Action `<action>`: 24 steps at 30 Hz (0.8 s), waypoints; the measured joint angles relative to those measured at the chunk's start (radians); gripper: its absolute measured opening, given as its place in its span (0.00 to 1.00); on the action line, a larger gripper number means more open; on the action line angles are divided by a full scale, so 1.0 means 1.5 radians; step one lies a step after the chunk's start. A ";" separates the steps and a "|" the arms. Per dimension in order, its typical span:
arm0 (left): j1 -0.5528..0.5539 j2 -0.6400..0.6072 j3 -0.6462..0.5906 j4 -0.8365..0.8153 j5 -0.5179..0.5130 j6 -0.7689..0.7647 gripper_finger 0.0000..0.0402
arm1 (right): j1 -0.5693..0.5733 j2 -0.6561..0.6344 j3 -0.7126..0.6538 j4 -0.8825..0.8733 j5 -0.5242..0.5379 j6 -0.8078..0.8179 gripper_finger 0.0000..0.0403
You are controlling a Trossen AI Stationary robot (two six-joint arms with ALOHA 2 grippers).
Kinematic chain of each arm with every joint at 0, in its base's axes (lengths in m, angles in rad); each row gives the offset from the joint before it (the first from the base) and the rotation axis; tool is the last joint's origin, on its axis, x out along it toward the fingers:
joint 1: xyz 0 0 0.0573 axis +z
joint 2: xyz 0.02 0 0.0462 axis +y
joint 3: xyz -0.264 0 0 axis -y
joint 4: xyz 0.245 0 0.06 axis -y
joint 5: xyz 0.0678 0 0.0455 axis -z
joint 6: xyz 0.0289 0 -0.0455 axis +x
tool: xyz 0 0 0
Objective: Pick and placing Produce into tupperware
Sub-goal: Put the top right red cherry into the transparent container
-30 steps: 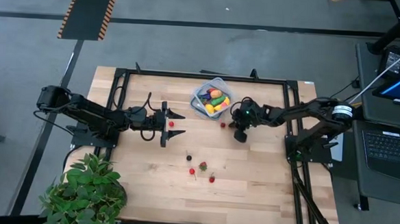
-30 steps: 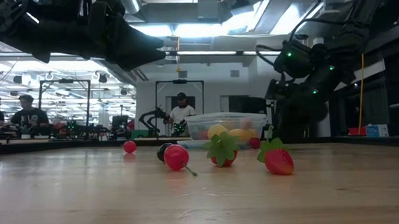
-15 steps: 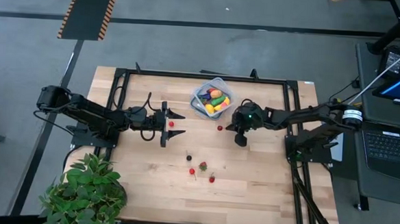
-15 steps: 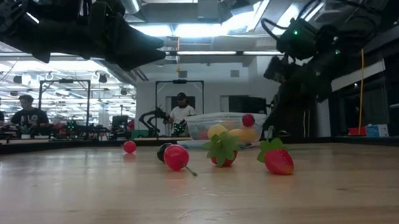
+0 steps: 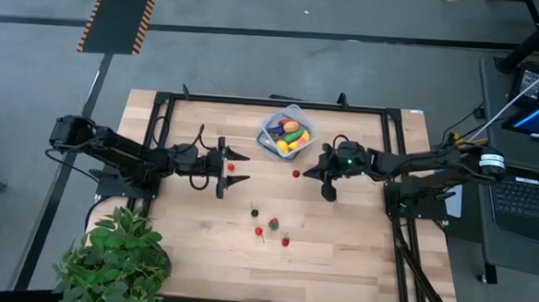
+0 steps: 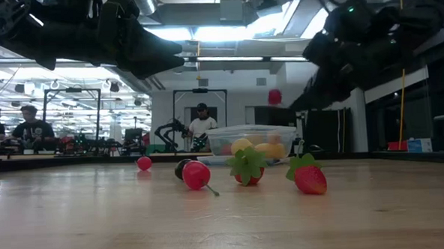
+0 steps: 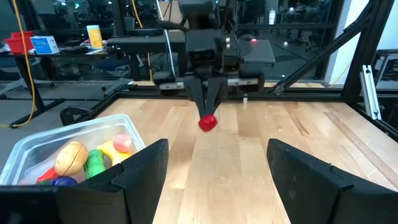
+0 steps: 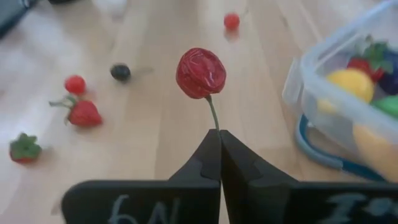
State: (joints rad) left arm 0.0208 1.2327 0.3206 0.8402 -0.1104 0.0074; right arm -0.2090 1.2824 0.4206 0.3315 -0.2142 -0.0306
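My right gripper (image 5: 309, 173) hangs above the table's middle, right of and nearer than the tupperware (image 5: 269, 123). It is shut on a red cherry (image 8: 200, 73), which also shows in the low view (image 6: 274, 97) and the left wrist view (image 7: 208, 122). The clear tupperware (image 7: 28, 148) rests on the table at the far middle and holds several produce pieces. My left gripper (image 5: 235, 167) waits open at the table's left, level, above a small red berry (image 5: 231, 167). Several berries, among them a strawberry (image 6: 310, 178), lie on the wood nearer the front. My right gripper pinches the cherry's thin green stem (image 8: 214, 118) at its free end between the tips of its two shut fingers. The fingers come slanting down from the table's right side. The cherry sticks out beyond the fingertips on its stem, lifted clear of the table.
A leafy potted plant (image 5: 116, 259) stands at the near left corner. A black frame (image 5: 254, 100) runs round the table's far and side edges. A laptop (image 5: 526, 197) sits off the right side. People show in the room beyond (image 6: 201, 124).
My right gripper has risen and drawn back toward the table's right edge, tipping nearer to level. The cherry has gone from the tabletop up into the air, well above the tupperware's rim in the low view.
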 joint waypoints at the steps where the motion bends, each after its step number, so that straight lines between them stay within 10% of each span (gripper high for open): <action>1: 0.000 0.000 0.000 0.000 0.000 0.000 0.67 | 0.003 -0.008 -0.008 0.016 0.001 0.000 0.00; 24: 0.000 0.000 0.000 -0.001 0.000 0.000 0.67 | 0.028 -0.127 -0.248 0.490 -0.041 0.018 0.00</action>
State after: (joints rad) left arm 0.0208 1.2327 0.3206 0.8394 -0.1104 0.0075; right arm -0.1665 1.0916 0.0493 1.0663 -0.2750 -0.0042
